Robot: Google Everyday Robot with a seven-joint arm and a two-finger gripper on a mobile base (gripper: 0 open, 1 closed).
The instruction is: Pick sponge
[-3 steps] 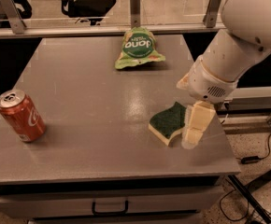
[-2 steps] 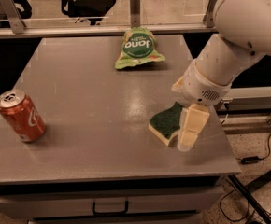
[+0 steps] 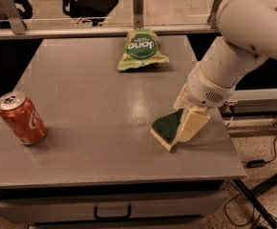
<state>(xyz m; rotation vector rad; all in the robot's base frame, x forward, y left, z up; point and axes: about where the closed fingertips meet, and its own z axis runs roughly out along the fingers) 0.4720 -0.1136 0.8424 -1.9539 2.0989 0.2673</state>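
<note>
Spreading across most of the camera view is a grey table point(image 3: 95, 104) with a dull sheen, a drawer with a dark handle point(image 3: 112, 213) under its front edge; beyond its far edge runs a metal rail point(image 3: 81, 31) with upright posts, and behind that stands a black office chair point(image 3: 88, 1) on a pale floor; to the right a black cable point(image 3: 270, 159) lies on speckled flooring. A red soda can point(image 3: 22, 118) stands upright near the table's left edge, well apart from everything else; a crinkly green snack bag point(image 3: 141, 49) lies near the far edge. The sponge point(image 3: 166, 127) sits on the right front part of the table, dark green face up and turned a little toward the left, pale yellow foam showing along its near-left side; its long axis seems to run diagonally — near-left corner to far right — though the far end is hidden. The gripper point(image 3: 190, 127) hangs from the white arm point(image 3: 234, 61) right against the sponge's right end, covering it — whether it is open or clamped on the sponge I cannot tell.
</note>
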